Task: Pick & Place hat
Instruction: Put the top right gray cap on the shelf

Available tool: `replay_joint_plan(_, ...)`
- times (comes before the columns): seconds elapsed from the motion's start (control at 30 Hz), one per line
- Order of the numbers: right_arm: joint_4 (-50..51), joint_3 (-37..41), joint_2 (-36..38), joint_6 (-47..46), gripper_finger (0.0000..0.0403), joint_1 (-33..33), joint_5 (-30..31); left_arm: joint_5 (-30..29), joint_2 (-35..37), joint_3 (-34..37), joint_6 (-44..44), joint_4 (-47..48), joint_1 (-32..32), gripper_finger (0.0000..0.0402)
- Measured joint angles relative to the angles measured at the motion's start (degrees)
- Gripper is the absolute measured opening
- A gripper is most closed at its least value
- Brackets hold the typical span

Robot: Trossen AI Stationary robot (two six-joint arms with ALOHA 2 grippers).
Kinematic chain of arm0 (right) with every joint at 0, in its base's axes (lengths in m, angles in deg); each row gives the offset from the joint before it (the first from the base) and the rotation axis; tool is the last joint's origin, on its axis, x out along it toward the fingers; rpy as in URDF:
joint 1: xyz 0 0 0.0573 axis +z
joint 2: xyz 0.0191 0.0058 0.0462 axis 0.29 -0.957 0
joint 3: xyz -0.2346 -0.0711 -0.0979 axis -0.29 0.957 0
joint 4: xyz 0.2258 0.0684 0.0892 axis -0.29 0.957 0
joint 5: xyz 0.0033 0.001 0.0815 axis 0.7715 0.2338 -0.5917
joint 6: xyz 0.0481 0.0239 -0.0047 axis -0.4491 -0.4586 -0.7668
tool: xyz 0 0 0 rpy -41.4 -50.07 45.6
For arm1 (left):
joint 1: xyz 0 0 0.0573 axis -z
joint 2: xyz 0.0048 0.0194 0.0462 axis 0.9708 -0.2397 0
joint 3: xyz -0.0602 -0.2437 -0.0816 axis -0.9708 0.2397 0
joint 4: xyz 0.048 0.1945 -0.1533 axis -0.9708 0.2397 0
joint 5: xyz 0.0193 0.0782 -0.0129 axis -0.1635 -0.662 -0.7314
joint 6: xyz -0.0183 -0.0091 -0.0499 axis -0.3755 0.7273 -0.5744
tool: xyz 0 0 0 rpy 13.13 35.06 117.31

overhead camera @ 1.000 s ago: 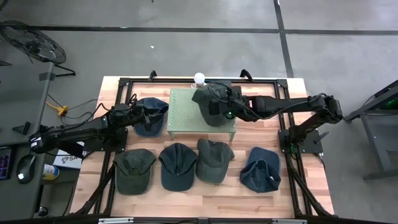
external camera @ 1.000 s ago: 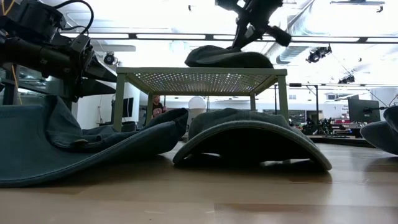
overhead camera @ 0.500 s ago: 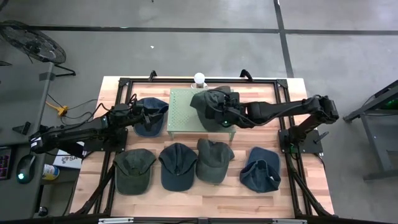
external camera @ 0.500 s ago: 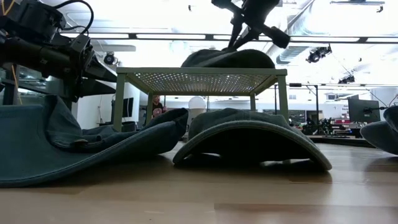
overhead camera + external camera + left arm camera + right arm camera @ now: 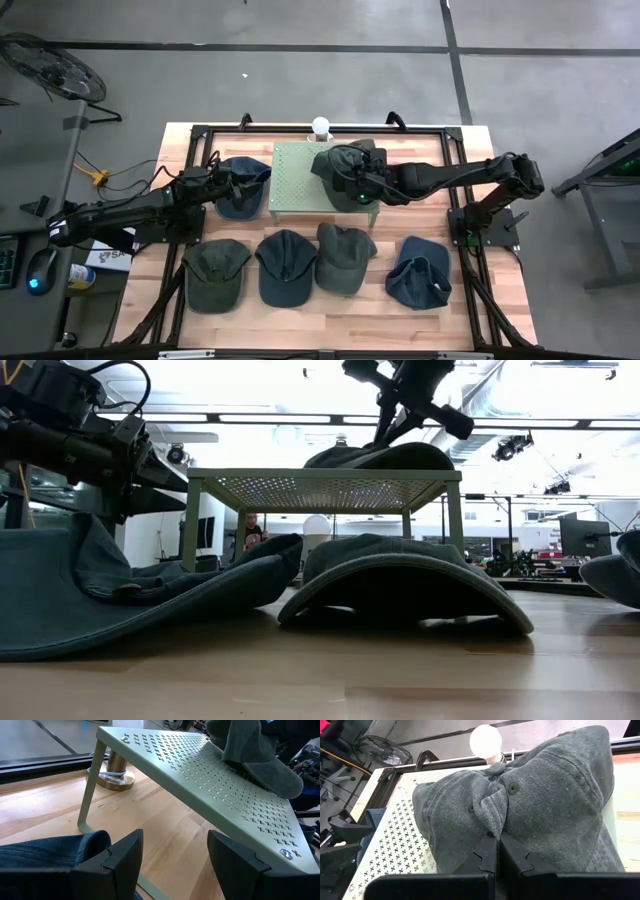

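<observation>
A wooden table fills the middle of the overhead frame. Just above centre stands a pale green perforated stand. Below it, across the lower half, four caps lie in a row: an olive cap, a navy cap, a second olive cap and a blue cap. Another blue cap lies left of the stand. A grey hat rests on the stand's right part. The right gripper, reaching in from the right, has its fingers pinched tight on the hat's crown. The left gripper, at centre left over that blue cap, holds its fingers apart, gripping nothing. A white bulb sits at the stand's upper edge.
</observation>
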State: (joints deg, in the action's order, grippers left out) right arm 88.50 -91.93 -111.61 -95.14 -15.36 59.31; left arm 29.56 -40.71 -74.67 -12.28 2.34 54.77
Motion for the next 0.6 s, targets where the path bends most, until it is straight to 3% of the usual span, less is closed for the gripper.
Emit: replay_joint_plan(0.6,-0.99,0.0,-0.78,-0.65,0.0,-0.54,-1.21,-0.02,0.0,0.0,0.0,0.0,0.0,0.0218)
